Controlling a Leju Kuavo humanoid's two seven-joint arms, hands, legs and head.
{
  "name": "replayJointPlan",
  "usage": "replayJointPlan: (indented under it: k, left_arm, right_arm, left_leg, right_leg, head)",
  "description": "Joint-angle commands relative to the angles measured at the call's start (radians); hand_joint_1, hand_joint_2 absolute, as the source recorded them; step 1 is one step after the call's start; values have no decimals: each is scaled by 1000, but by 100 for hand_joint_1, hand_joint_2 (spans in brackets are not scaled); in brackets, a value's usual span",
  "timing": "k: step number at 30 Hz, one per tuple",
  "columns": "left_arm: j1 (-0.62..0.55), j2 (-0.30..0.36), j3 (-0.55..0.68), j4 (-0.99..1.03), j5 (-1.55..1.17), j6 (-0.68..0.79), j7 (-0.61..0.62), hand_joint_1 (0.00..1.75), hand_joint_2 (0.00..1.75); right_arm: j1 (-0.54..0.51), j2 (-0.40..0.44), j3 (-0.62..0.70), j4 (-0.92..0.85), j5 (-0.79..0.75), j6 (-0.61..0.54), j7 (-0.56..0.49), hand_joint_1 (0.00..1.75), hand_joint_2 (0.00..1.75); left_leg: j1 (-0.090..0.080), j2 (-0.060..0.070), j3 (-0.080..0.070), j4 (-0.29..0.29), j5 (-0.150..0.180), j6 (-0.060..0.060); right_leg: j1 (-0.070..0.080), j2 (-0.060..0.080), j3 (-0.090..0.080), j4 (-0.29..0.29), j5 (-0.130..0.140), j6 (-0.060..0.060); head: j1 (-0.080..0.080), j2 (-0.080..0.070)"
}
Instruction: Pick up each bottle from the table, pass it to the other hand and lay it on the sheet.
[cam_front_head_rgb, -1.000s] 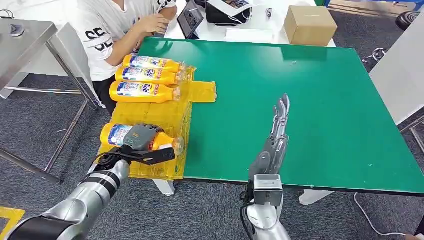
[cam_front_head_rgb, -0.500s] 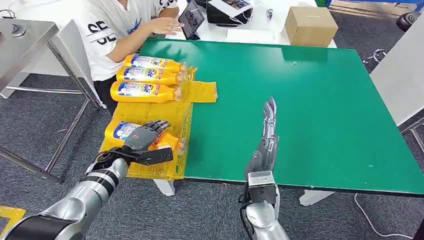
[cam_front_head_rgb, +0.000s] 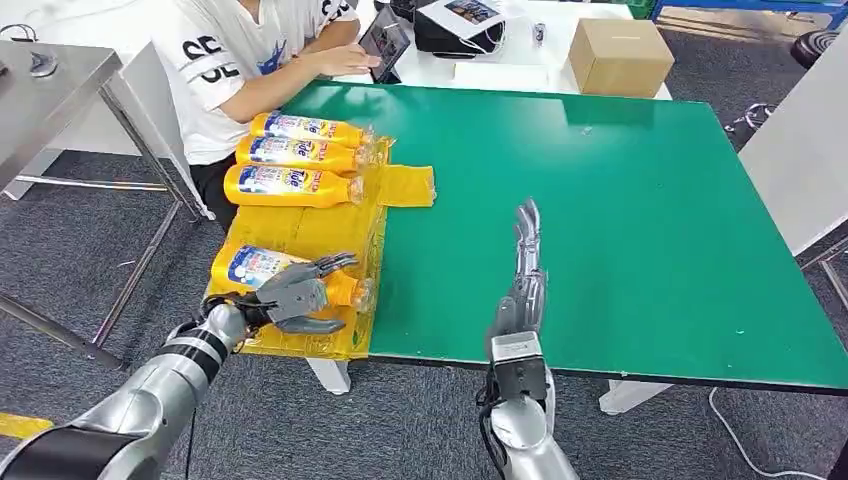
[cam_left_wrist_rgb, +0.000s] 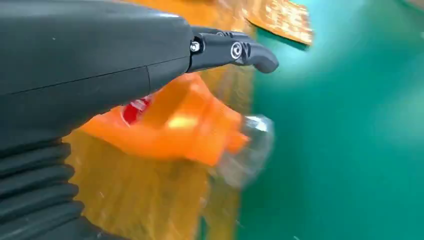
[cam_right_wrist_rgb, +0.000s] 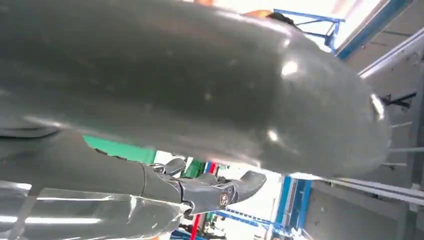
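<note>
Three yellow bottles lie side by side at the far end of the yellow sheet, which covers the left edge of the green table. A fourth bottle lies on the sheet's near end, its clear cap toward the table; it is blurred in the left wrist view. My left hand hovers over this bottle's neck with its fingers spread and holds nothing. My right hand is stretched flat and empty above the table's near edge.
A person in a white shirt sits at the table's far left corner with a tablet. A cardboard box stands beyond the far edge. A metal table is at the left, a white panel at the right.
My left hand has let go of the near bottle, spread its fingers and drawn back toward me. The bottle stays on the sheet. My right hand has drifted slightly left.
</note>
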Motion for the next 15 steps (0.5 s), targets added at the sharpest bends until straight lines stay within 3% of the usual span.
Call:
replayJointPlan:
  k: [1,4,5,7,12,13,15]
  left_arm:
    - [121,-68,182,-137,262,75,-52,0,0]
    - [169,-182,275,-405,410,418,-51,0,0]
    - [233,-193,224,-648,463,699,-52,0,0]
    - [270,-182,197,-830,549,827,-52,0,0]
    - [270,-182,197,-830,549,827,-52,0,0]
    - [270,-182,197,-830,549,827,-52,0,175]
    - [312,-199,229,-941,658,804,-52,0,175]
  right_arm:
    - [-21,-1,-18,93,11,15,1,0,0]
    - [-2,25,-24,97,44,19,1,0,0]
    - [-1,32,-15,104,71,10,12,0,0]
    - [-1,38,3,121,95,-3,30,0,0]
    - [-1,38,3,121,95,-3,30,0,0]
    - [-1,38,3,121,95,-3,30,0,0]
    - [13,35,-10,117,106,-25,32,0,0]
  left_leg:
    - [0,3,5,-2,-1,-1]
    - [1,-1,4,-2,-1,-1]
    - [1,-2,0,0,-1,-1]
    - [2,-3,-2,3,-3,-1]
    - [1,3,-4,0,-1,-1]
    - [2,2,-1,0,-3,-2]
    - [1,2,-4,0,-2,-2]
  right_leg:
    - [0,4,3,-2,0,-1]
    - [1,0,3,-2,-1,-1]
    - [1,-2,-1,-1,-1,-1]
    - [2,-2,-3,1,-3,-1]
    - [1,3,-5,-1,-1,-1]
    - [1,4,-3,-1,-2,-2]
    - [1,3,-5,-1,-1,-1]
  head:
    - [0,0]
    - [0,0]
    - [0,0]
    - [0,0]
    - [0,0]
    - [0,0]
    - [0,0]
